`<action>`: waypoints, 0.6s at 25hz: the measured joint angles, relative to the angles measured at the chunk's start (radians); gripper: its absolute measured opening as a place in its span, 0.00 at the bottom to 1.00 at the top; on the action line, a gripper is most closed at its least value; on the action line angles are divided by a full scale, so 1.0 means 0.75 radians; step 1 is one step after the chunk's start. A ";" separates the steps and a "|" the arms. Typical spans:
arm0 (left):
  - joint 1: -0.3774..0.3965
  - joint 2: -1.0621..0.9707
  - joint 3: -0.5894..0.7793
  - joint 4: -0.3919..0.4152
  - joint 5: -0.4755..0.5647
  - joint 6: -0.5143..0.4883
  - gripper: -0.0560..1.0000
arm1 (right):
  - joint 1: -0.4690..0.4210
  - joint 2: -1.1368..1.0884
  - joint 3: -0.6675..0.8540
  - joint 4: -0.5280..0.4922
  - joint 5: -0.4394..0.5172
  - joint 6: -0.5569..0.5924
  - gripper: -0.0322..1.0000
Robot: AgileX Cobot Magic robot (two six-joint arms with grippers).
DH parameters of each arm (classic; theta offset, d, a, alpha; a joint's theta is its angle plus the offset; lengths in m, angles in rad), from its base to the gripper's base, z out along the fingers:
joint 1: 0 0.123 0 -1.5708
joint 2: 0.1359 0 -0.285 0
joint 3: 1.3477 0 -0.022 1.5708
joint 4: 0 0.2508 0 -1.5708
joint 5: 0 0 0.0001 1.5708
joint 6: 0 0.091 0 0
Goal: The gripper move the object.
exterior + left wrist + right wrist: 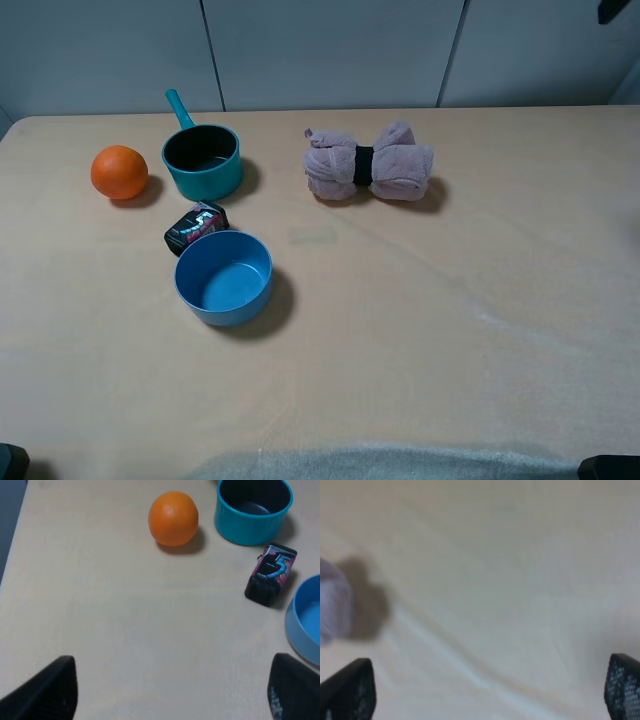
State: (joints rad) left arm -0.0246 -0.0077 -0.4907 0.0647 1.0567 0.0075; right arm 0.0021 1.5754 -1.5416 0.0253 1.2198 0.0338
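The blue bowl [224, 277] stands upright and empty on the table, left of the middle; its rim also shows in the left wrist view [305, 622]. My left gripper [170, 690] is open and empty, its two dark fingertips [47, 690] spread wide above bare table, short of the bowl. My right gripper [490, 690] is open and empty over bare cloth, its fingertips [350, 690] at the frame's corners. In the exterior high view small dark bits of the arms show at the bottom corners.
An orange [119, 172] and a teal saucepan [202, 160] with a dark inside stand behind the bowl. A small black box [195, 227] lies just behind the bowl. A rolled pink towel [369, 163] with a black band lies at the back, right of the middle.
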 joint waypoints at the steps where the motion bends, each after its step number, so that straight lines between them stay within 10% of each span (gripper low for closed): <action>1: 0.000 0.000 0.000 0.000 0.000 0.000 0.84 | -0.029 -0.042 0.054 0.011 0.000 -0.024 0.70; 15: 0.000 0.000 0.000 0.000 0.000 0.000 0.84 | -0.271 -0.834 0.814 0.075 -0.141 -0.268 0.70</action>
State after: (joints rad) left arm -0.0246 -0.0077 -0.4907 0.0647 1.0567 0.0075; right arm -0.2015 0.9499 -0.9310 0.0818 1.1139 -0.1668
